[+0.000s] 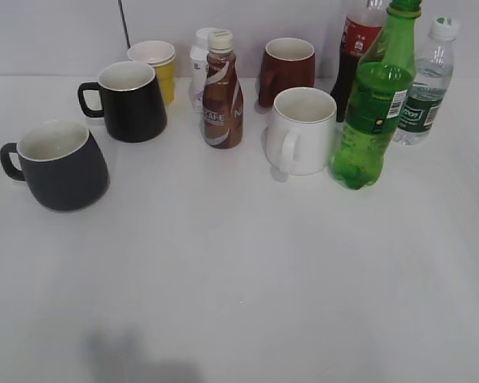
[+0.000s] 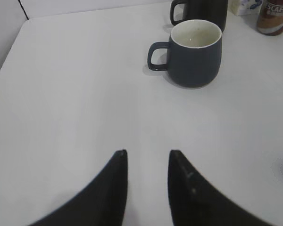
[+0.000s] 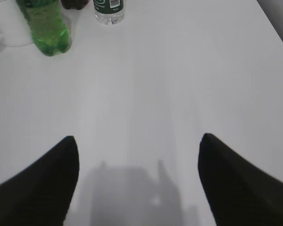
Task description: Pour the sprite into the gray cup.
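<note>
The sprite (image 1: 374, 104), a tall green bottle with a green label, stands upright at the right of the table, next to a white mug; its base shows in the right wrist view (image 3: 45, 26). The gray cup (image 1: 60, 165) stands at the left with its handle to the left, and shows in the left wrist view (image 2: 194, 52). My left gripper (image 2: 147, 153) is open and empty above bare table, short of the gray cup. My right gripper (image 3: 139, 139) is wide open and empty, well short of the sprite. Neither gripper shows in the exterior view.
A glossy black mug (image 1: 132, 100), a yellow cup (image 1: 158, 65), a brown coffee bottle (image 1: 222, 94), a dark red mug (image 1: 287, 70), a white mug (image 1: 302, 132), a cola bottle (image 1: 358, 48) and a small water bottle (image 1: 427, 84) stand in the back half.
</note>
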